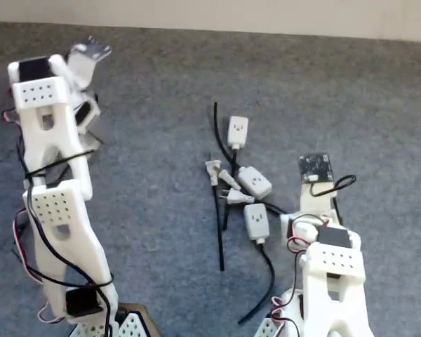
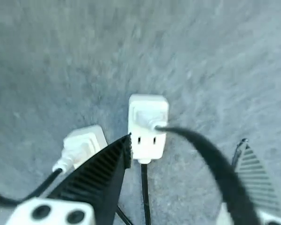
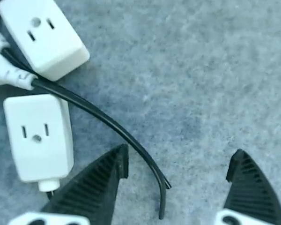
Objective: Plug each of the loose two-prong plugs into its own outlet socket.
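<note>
- The three white sockets lie near the middle of the grey tabletop (image 1: 161, 105) in the high view. They form a loose column: upper socket (image 1: 237, 131), middle socket (image 1: 255, 182) and lower socket (image 1: 257, 221).
- Three loose plugs (image 1: 228, 177) lie bunched just beside the middle socket, on the side away from the right arm (image 1: 333, 274), among black cords (image 1: 219, 239).
- The right wrist view shows detail the high view does not. The faces of the middle socket (image 3: 42, 35) and lower socket (image 3: 37, 136) are turned upward with their slots bare. Two black cords run between them to loose ends.
- The left wrist view is blurred. It shows two sockets, each trailing a cord, but I cannot tell which two they are. A black cable (image 2: 210, 164) crosses close in front.
- The right hand (image 3: 181, 152) has its fingers spread apart with nothing between them, over the loose cord ends just beside the lower socket.
- The left hand (image 2: 186, 140) also has its fingers apart and is empty. The high view places it near the far left corner, well apart from the sockets.
</note>
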Action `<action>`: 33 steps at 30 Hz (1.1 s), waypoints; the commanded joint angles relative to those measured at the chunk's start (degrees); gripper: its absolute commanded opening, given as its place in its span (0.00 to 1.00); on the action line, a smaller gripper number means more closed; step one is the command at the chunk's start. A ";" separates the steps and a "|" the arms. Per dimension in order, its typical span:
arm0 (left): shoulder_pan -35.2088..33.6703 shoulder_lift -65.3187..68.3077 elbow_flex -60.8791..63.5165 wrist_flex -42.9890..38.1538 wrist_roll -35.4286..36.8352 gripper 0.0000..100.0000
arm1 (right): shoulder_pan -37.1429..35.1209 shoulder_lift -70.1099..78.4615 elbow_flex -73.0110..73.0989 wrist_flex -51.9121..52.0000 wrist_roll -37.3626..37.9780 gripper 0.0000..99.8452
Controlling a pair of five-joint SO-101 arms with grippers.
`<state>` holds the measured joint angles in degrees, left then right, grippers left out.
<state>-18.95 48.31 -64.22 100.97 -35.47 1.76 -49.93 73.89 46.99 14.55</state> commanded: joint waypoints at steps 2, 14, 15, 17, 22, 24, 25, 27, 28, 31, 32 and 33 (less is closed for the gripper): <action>8.40 -9.45 -2.15 0.88 0.62 0.34 | -0.13 -1.63 -4.44 -1.63 -1.49 0.33; 32.75 -8.04 -2.42 -6.15 12.13 0.34 | 9.71 -1.54 -10.42 -1.71 -12.04 0.33; 34.33 -6.81 -2.59 -7.56 13.19 0.34 | 9.01 -1.54 -9.63 -1.63 -12.22 0.33; 37.05 -4.88 -2.59 -8.79 14.15 0.34 | 6.81 -1.54 -6.99 -1.71 -10.81 0.33; 42.51 -2.15 -2.68 -6.51 14.07 0.34 | 7.34 -1.54 -3.91 -4.79 -8.26 0.33; 43.21 -2.15 -2.68 -3.08 13.98 0.34 | 9.80 -1.54 -4.09 -4.88 -8.44 0.33; 43.56 -2.07 -2.68 -1.58 13.89 0.34 | 10.59 -1.54 -4.09 -4.88 -8.44 0.33; 44.26 -1.63 -1.98 -0.09 10.90 0.34 | 11.03 -1.54 -4.09 -4.97 -8.44 0.33; 44.44 -1.63 -0.92 -0.09 8.88 0.34 | 10.95 -1.54 -4.00 -4.97 -8.44 0.33; 44.62 -1.71 3.82 -0.09 3.69 0.34 | 10.51 -1.54 -3.65 -4.97 -8.44 0.33; 44.35 -1.71 4.88 -0.09 2.90 0.34 | 10.51 -1.54 -3.65 -4.97 -8.44 0.33; 44.26 -1.71 5.49 -0.09 2.73 0.34 | 10.51 -1.54 -3.65 -4.97 -8.44 0.33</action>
<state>24.66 47.43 -61.05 100.00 -29.41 11.78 -49.93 70.55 43.21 5.23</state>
